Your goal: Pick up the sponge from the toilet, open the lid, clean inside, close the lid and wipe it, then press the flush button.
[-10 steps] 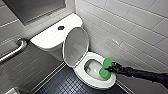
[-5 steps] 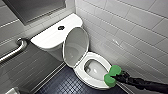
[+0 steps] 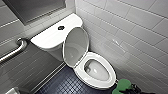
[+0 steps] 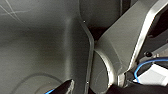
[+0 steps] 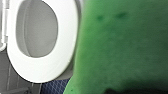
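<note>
Since the earlier frames the sponge point(image 3: 122, 86) has been drawn off the front of the toilet seat point(image 3: 96, 82) and is now seen lower and further right in the head view, clear of the rim and above the dark blue tiled floor point(image 3: 62, 83).

At the far left a metal grab bar point(image 3: 15, 51) is fixed to the grey wall. Beside it the white tank top point(image 3: 50, 37) is seen, with the dark flush button point(image 3: 61, 27) set in its middle. The lid point(image 3: 76, 46) is raised and leans back toward the tank. In front of it the oval seat is down around the open bowl point(image 3: 96, 70) of the toilet. A white tiled wall point(image 3: 130, 30) runs along the right.

Just beside the seat's front right edge, and apart from it, the green sponge is pinched by the right gripper point(image 3: 136, 88), which comes in dark from the lower right corner. In the right wrist view the sponge is shown large and close, with the seat beyond it.

In the left wrist view grey metal surfaces are seen near the left gripper point(image 4: 92, 88), which is spread open.
</note>
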{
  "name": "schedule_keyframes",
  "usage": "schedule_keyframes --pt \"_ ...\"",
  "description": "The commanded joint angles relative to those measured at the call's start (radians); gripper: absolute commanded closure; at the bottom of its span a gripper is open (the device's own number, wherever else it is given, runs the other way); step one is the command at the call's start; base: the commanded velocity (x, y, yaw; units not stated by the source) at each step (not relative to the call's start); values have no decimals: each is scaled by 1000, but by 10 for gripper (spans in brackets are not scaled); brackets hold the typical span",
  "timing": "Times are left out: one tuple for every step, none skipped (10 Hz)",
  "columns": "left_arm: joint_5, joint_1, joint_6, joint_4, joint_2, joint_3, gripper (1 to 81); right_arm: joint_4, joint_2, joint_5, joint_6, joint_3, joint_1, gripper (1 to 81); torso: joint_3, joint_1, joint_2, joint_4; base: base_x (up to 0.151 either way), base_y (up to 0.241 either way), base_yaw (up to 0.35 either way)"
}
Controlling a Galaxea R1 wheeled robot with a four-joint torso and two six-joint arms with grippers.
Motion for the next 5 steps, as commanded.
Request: schedule_keyframes --pt "88 31 11 2 2 20 10 -3 -144 -4 -2 137 -22 811 0 0 0 0 0 0 0" --pt "88 29 12 3 3 20 10 -9 -169 -5 -6 163 -32 811 0 0 0 0 0 0 0" --pt "88 28 12 3 5 21 10 -14 -191 -11 -8 196 -23 811 0 0 0 0 0 0 0" --pt "88 26 12 3 5 20 10 -20 -221 -13 -8 248 17 811 0 0 0 0 0 0 0" --pt "85 26 12 3 6 18 10 -23 -235 -34 -8 297 82 811 0 0 0 0 0 0 0"
